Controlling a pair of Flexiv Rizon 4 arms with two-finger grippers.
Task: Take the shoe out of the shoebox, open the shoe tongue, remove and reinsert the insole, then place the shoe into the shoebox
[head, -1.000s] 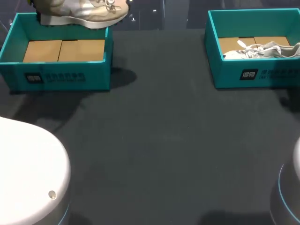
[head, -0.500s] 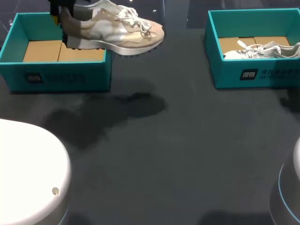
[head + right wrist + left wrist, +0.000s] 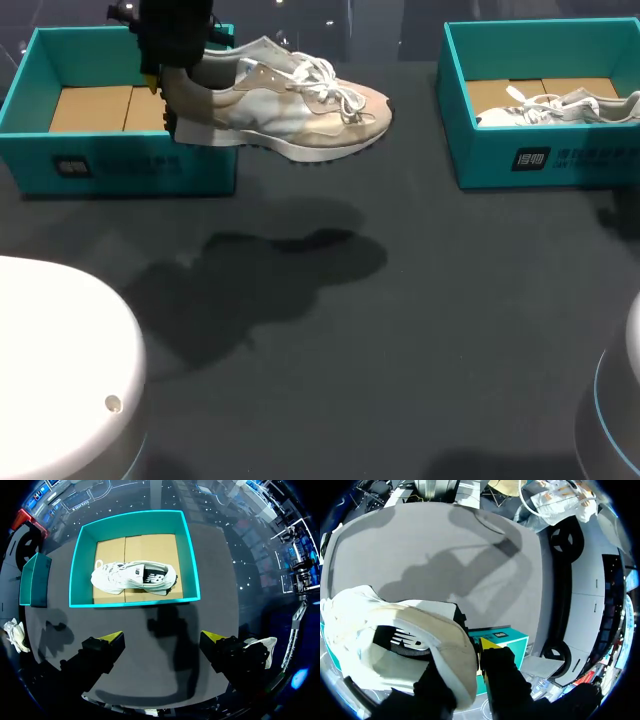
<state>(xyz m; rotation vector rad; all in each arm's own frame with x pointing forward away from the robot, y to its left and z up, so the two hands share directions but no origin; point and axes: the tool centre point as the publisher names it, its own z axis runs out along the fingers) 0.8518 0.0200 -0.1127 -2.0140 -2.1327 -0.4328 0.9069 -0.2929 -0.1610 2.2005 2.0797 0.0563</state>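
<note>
A beige and white shoe (image 3: pixel 285 110) hangs in the air just right of the left teal shoebox (image 3: pixel 120 165), toe pointing right. My left gripper (image 3: pixel 165 75) is shut on its heel. In the left wrist view the heel collar of the shoe (image 3: pixel 400 630) sits between the fingers of the left gripper (image 3: pixel 470 655), and one yellow tip shows by the box wall (image 3: pixel 507 637). The left box holds only brown cardboard. My right gripper (image 3: pixel 162 640) hovers open above the table, short of the right shoebox (image 3: pixel 80 570).
The right teal shoebox (image 3: pixel 540 160) at the back right holds a white shoe (image 3: pixel 560 105), the same white shoe (image 3: pixel 135 577) seen from the right wrist. White robot bases fill the front left corner (image 3: pixel 60 370) and front right corner (image 3: pixel 615 400). Dark table (image 3: pixel 400 330) lies between.
My left gripper has carried the shoe rightwards and towards the front, from over the left box's back edge to beside its right wall. The right arm has kept still.
</note>
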